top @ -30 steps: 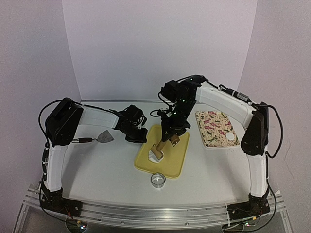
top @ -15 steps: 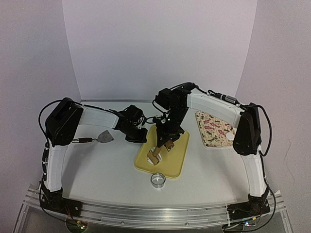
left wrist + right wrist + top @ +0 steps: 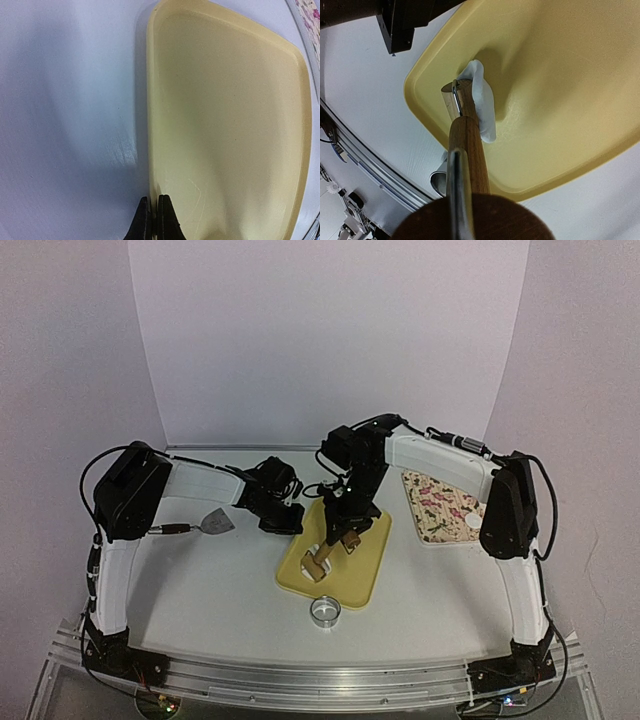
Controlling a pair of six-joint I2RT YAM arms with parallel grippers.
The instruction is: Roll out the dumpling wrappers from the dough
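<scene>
Okay, my right gripper (image 3: 346,528) is clamped on the wooden roller (image 3: 467,145), its head against the white dough (image 3: 484,107) at the yellow tray's (image 3: 560,75) near corner. My left gripper (image 3: 153,201) sits closed at the tray's rim.

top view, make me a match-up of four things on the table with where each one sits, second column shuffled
Things
1. shiny round metal ring cutter
2. wooden roller with a long handle
3. flat metal scraper with a wooden handle
4. rectangular board with a floral pattern

Places
a. on the table, left of the pale yellow tray
b. on the table, right of the tray
c. over the tray, its head against a piece of white dough
d. on the table, just in front of the tray's near edge

Pairs: 1-d, 2-c, 3-a, 4-b
</scene>
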